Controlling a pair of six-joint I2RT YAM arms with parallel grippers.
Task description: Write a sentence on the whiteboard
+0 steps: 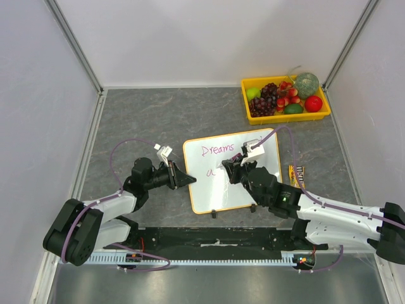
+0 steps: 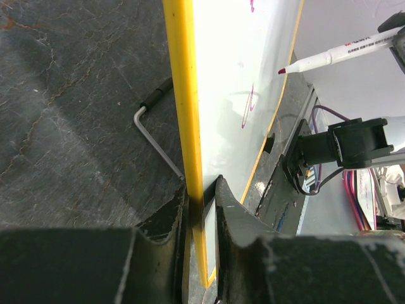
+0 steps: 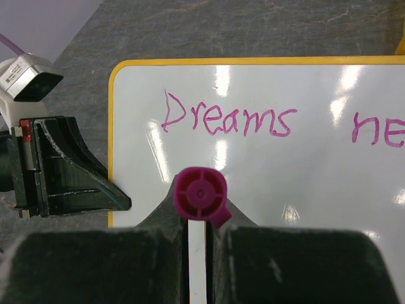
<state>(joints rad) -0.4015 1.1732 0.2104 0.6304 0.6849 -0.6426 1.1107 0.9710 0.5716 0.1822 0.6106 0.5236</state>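
whiteboard [image 1: 215,190] sits mid-table between the two arms, right next to the tray; long axis runs left-right, skewed a bit, right end farther from the bases. Writing face is up, toward the top camera, and the text reads upright from the robot's side. Magenta "Dreams" on line one, "ne" after it in the right wrist view, one small mark on the line below

left gripper [image 1: 186,179]: jaws narrow, clamped on the board's left orange edge, one finger on each face. The left wrist view shows a bent wire leg [image 2: 155,126] with a black tip behind the board

right gripper [image 1: 231,170]: closed on a marker [image 3: 201,193], magenta butt end facing the wrist cam, tip [image 2: 281,71] over the white face; can't tell if it touches

yellow tray [image 1: 288,118] at the far right corner: dark grapes [image 1: 262,101], a green melon [image 1: 307,83], a red apple [image 1: 313,103], plus other small green and red fruit

snack wrapper [image 1: 297,175] lies just beside the board's right edge
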